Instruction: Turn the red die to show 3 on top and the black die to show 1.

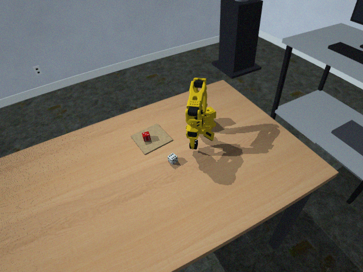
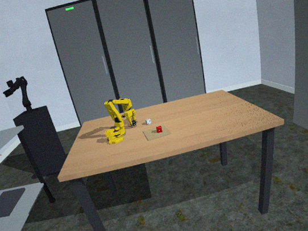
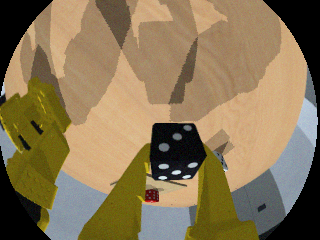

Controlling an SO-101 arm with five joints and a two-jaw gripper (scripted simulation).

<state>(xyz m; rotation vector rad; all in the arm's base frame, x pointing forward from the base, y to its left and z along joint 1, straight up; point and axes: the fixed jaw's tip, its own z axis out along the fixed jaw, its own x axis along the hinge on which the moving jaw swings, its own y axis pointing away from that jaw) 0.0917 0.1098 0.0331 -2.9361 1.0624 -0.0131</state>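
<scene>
My gripper (image 1: 193,144) is shut on the black die (image 3: 176,151) and holds it just above the table, to the right of the mat. In the wrist view the die sits between my two yellow fingers, with white pips on the faces toward the camera. The die also shows in the exterior view (image 2: 134,123). The red die (image 1: 146,136) lies flat on the tan mat (image 1: 151,137), also in the exterior view (image 2: 159,129). The white die (image 1: 172,158) lies on the bare table in front of the mat's right corner, apart from my gripper.
The arm's base (image 2: 115,136) stands on the table behind the gripper. A dark pedestal (image 1: 239,35) stands on the floor past the table's far edge. Grey shelving (image 1: 328,88) stands to the right of the table.
</scene>
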